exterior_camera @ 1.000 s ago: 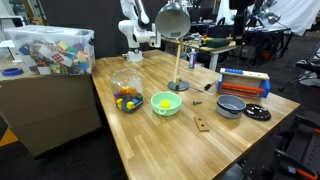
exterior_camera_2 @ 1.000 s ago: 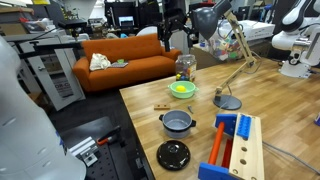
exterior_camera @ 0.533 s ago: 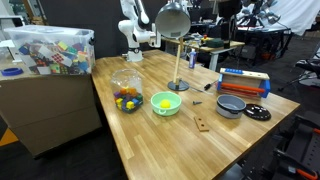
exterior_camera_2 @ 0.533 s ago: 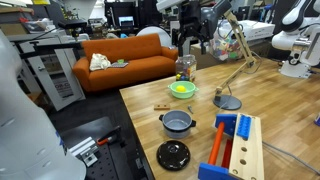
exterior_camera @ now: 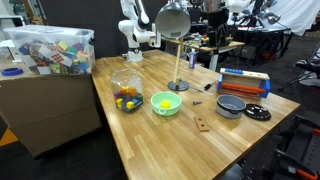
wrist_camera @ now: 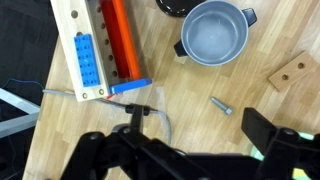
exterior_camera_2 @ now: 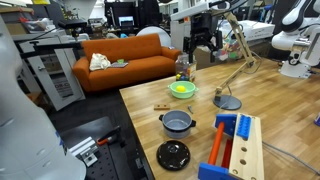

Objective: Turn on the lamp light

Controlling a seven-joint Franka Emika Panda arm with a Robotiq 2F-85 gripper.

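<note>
The lamp point(exterior_camera: 172, 19) stands mid-table with a silver-grey dome shade, a thin wooden stem and a small round base. In an exterior view only its stem and base point(exterior_camera_2: 228, 101) show clearly, because the gripper covers the shade. My gripper point(exterior_camera: 214, 30) hangs open and empty in the air, level with the shade and close beside it. It also shows in an exterior view point(exterior_camera_2: 203, 50). In the wrist view the open jaws point(wrist_camera: 185, 148) look down on the table from high up. I cannot tell whether the lamp shows there.
On the table are a green bowl point(exterior_camera: 166, 102), a jar of coloured pieces point(exterior_camera: 127, 92), a grey pot point(wrist_camera: 212, 30), its black lid point(exterior_camera: 258, 113), an orange-and-blue wooden toolbox point(wrist_camera: 95, 50), a wooden block point(wrist_camera: 290, 70) and a bolt point(wrist_camera: 221, 104). An orange sofa point(exterior_camera_2: 125, 60) stands behind.
My gripper has moved sideways through the air toward the lamp shade and now hangs right by it. The lamp and the table objects have not moved.
</note>
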